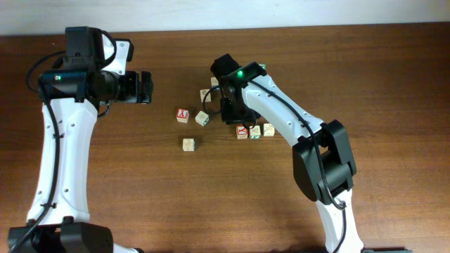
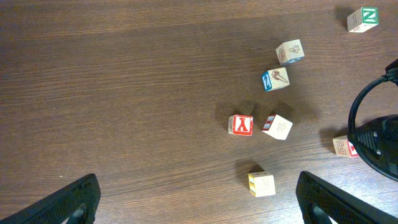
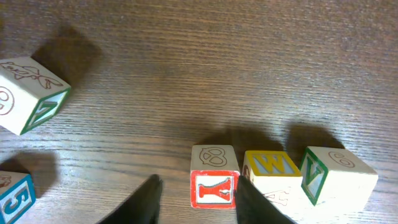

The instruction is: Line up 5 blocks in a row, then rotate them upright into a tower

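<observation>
In the right wrist view a pale block with a red-framed letter face (image 3: 214, 186) stands below the fingers of my right gripper (image 3: 198, 179). The right finger is still above the blocks. The left finger stands a clear gap away, so the gripper is open. A yellow-framed W block (image 3: 270, 169) and a green-framed V block (image 3: 336, 174) sit in a row to its right. Overhead, the right gripper (image 1: 239, 124) hovers over this row (image 1: 255, 131). My left gripper (image 1: 148, 88) hangs wide open and empty at the left. Far below it lie a red Y block (image 2: 240, 125) and a yellow-edged block (image 2: 262, 184).
A green-framed Z cube (image 3: 28, 93) and a cube with a blue 5 (image 3: 12, 193) lie left of the right gripper. More cubes are scattered mid-table (image 1: 202, 118), (image 1: 205, 93), (image 1: 188, 144). The right arm's cable loop (image 2: 373, 134) reaches into the left wrist view.
</observation>
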Robot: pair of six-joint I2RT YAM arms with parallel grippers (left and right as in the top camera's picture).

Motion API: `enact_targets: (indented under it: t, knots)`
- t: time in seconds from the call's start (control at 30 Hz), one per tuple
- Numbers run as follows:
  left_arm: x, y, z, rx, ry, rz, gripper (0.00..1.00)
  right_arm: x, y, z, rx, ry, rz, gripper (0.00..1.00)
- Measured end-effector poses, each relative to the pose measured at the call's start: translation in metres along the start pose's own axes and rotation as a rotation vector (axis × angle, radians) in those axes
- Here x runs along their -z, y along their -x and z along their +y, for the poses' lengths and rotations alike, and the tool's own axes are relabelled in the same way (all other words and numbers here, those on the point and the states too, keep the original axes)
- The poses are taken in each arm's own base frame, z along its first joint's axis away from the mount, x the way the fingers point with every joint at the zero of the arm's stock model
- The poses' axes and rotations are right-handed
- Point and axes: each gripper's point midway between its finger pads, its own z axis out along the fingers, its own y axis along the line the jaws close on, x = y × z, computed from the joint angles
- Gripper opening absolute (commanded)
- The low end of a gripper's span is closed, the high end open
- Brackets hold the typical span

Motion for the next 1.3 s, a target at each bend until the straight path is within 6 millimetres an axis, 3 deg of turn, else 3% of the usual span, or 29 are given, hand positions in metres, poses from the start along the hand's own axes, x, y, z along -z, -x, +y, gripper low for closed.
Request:
enact_targets:
  t: [0.1,0.27,0.4,0.97,1.13,1.3]
  knots:
    - [0.0,0.0,0.0,0.0,0.0,0.0,0.99,-0.003,0.009,0.01,0.014,0.028,-0.044,0.25]
    - [0.0,0.0,0.0,0.0,0.0,0.0,0.99,-0.017,0.001,0.028,0.058,0.047,-0.061,0.25]
    - [0.0,0.0,0.0,0.0,0.0,0.0,0.99,-0.018,0.001,0.031,0.062,0.049,-0.065,0.25]
    - [0.0,0.0,0.0,0.0,0.0,0.0,0.99,-0.023,-0.019,0.008,0.03,-0.035,0.023,0.25]
    - [0.0,0.0,0.0,0.0,0.0,0.0,0.99,-0.024,-0.013,-0.015,-0.02,-0.05,0.043,0.24]
    - [0.0,0.0,0.0,0.0,0.0,0.0,0.99,-0.025,-0.01,-0.022,-0.014,-0.049,0.045,0.24]
